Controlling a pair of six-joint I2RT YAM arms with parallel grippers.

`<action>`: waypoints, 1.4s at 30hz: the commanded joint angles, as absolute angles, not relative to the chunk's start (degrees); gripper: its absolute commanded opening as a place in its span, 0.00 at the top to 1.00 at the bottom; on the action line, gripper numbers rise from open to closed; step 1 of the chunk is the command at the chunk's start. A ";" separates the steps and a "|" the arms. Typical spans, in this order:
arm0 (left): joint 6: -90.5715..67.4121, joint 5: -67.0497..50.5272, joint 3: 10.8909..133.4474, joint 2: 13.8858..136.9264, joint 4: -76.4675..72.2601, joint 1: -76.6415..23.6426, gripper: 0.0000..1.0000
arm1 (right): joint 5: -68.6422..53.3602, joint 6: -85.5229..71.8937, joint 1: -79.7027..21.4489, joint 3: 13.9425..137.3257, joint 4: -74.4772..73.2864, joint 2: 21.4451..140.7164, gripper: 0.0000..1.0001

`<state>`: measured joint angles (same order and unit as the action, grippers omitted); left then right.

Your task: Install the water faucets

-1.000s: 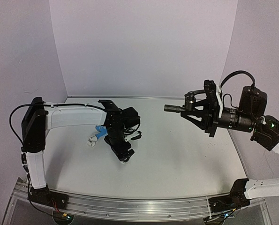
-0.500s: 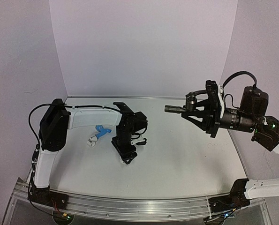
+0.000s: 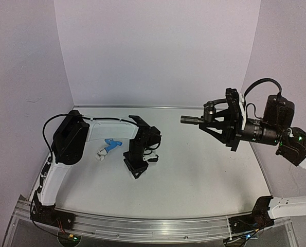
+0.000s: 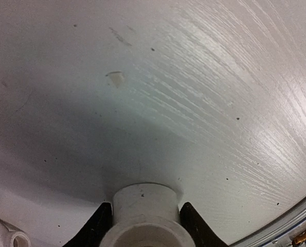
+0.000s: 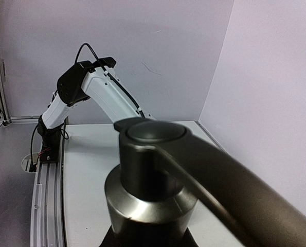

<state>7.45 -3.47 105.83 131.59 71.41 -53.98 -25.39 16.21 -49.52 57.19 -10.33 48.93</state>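
The grey metal tap is held aloft, right of centre, clamped in the right end effector. The blue tap is laid on the counter, centre-left. The left end effector is closing on a white pipe fitting.

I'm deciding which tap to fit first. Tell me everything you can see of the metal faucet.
The metal faucet is dark silvery-grey and glossy: a stout barrel body, a round cap on top and a slim lever handle sweeping off it. It is clamped in the right gripper, held roughly level in the air, spout end pointing toward the left side. Nothing else touches it.
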 commanded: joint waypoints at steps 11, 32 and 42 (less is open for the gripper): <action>1.14 -15.73 99.89 103.68 55.41 -51.98 1.00 | -25.74 21.63 -49.28 61.15 -6.42 49.46 1.00; -43.13 -63.13 75.98 78.63 -12.89 -47.11 1.00 | -36.17 60.77 -49.81 64.79 -0.53 53.21 1.00; -56.38 -65.53 72.14 80.41 -28.37 -47.02 1.00 | -29.56 74.00 -56.49 64.74 2.45 55.29 1.00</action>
